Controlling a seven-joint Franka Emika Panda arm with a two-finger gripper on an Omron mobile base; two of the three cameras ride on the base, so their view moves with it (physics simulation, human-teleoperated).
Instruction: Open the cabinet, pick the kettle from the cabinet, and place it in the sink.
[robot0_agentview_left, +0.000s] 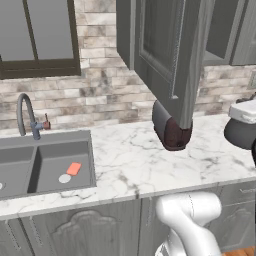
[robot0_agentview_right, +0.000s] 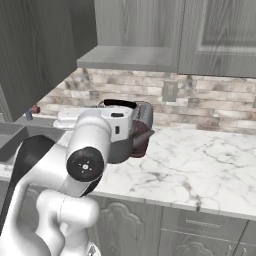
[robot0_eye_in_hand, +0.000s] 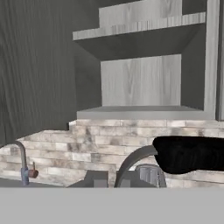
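With the pincer (robot0_eye_in_hand: 131, 186) clenched on the kettle (robot0_eye_in_hand: 188, 153) handle, it needed level carrying toward the sink (robot0_agentview_left: 30, 167) at nine o'clock.

Left base view: looked forward and down from behind the arm's left, over the sink (robot0_agentview_left: 47, 162). Right base view: from behind its right, closer to the toaster (robot0_agentview_right: 142, 127). Both shared the open cabinet (robot0_agentview_left: 170, 50). Hand view: faced its shelves, level and near.

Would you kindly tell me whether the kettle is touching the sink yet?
Apart. In the left base view the kettle hangs at the right edge, with marble counter and the toaster between it and the sink.
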